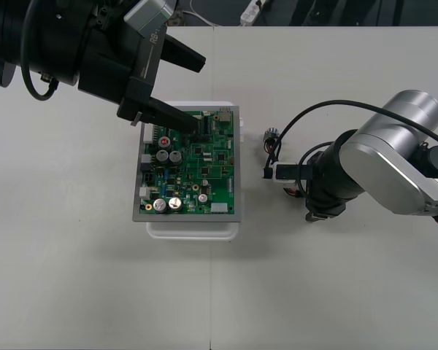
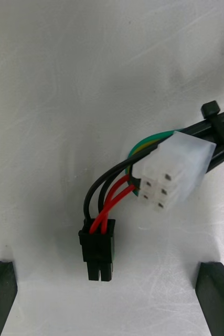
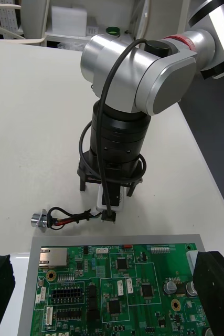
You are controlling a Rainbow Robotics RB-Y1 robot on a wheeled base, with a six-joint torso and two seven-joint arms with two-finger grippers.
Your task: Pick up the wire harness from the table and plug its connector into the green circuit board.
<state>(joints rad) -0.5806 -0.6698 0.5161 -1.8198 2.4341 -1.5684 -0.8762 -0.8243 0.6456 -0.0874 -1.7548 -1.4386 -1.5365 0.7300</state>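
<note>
Wire harness (image 1: 271, 152) lies on the table (image 1: 73, 255), front view's centre-right; its black plug (image 2: 97, 251) points lengthwise into the open right claw (image 2: 109, 286). Open left claw (image 1: 181, 86) hovers over the green circuit board (image 1: 193, 168).

Wire harness (image 1: 269, 154) lies unplugged beside the green circuit board (image 1: 197, 169)
</note>
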